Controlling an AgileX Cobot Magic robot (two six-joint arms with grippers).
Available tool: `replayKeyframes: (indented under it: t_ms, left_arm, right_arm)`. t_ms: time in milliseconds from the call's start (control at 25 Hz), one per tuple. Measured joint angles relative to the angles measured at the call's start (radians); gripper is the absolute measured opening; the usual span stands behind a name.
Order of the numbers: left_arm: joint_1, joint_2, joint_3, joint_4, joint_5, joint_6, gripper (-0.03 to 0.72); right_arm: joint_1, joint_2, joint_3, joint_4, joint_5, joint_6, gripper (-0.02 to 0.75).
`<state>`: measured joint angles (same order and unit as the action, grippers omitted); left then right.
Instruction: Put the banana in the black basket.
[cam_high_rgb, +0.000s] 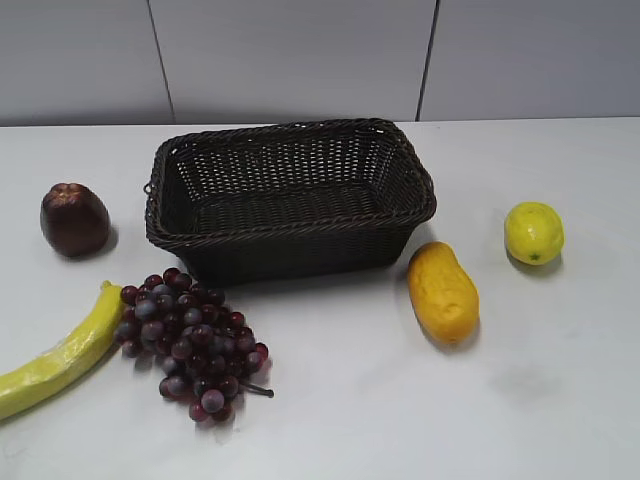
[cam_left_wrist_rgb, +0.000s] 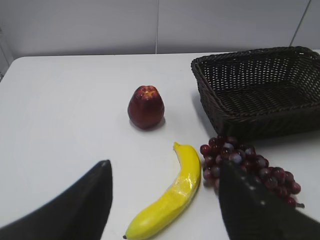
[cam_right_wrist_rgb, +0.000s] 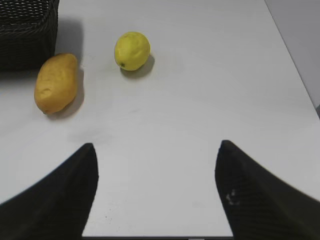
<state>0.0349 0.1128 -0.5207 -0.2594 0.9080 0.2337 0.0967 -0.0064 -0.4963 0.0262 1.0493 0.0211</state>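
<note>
Between the spread fingers of the left gripper (cam_left_wrist_rgb: 162, 200), the banana (cam_left_wrist_rgb: 170, 197) is lying flat on the white table (cam_left_wrist_rgb: 65, 110), just ahead of and below the wrist camera. Both dark fingers are standing wide apart and holding nothing, with the fruit framed in the gap between them. Its long axis is running on a slant in that view, from the blunt end low and left toward the stem tip higher and right, so the fingers are sitting roughly across the fruit's width rather than along it, a line-up that looks well suited to a straight descent. Just beside the stem tip, a bunch of dark red grapes (cam_left_wrist_rgb: 247, 165) is crowding the fruit, close enough that the right-hand finger may brush them on the way down. Farther out, a dark red apple (cam_left_wrist_rgb: 146, 106) is sitting apart on the table, and the black basket (cam_left_wrist_rgb: 260, 87) is waiting empty beyond the grapes, up and to the right. Over on the other side, the right gripper (cam_right_wrist_rgb: 156, 192) is likewise hanging open over bare table, facing only an orange-yellow oval fruit (cam_right_wrist_rgb: 56, 83) and a lemon (cam_right_wrist_rgb: 132, 50). From the exterior camera the banana (cam_high_rgb: 60, 355) is lying at the far left near edge, so the left arm is plainly the nearer one.
</note>
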Motion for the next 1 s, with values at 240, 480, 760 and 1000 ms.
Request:
replayKeyframes:
  t_ms: [240,480,760,1000]
  left_arm:
    - [0.0,0.205,-0.001,-0.018,-0.092,0.0,0.667]
    - [-0.009,0.473,-0.001,-0.052,-0.1,0.009,0.662]
    - [-0.009,0.72,-0.04,-0.058,-0.081,0.067,0.649]
    - [-0.02,0.88,-0.128,-0.06,-0.039,0.12,0.636]
  right_arm:
    - [0.0,0.0,0.0,0.0,0.0,0.0,0.582]
    - [0.0,0.0,0.0,0.0,0.0,0.0,0.582]
    - [0.0,0.0,0.0,0.0,0.0,0.0,0.582]
    - [0.0,0.0,0.0,0.0,0.0,0.0,0.582]
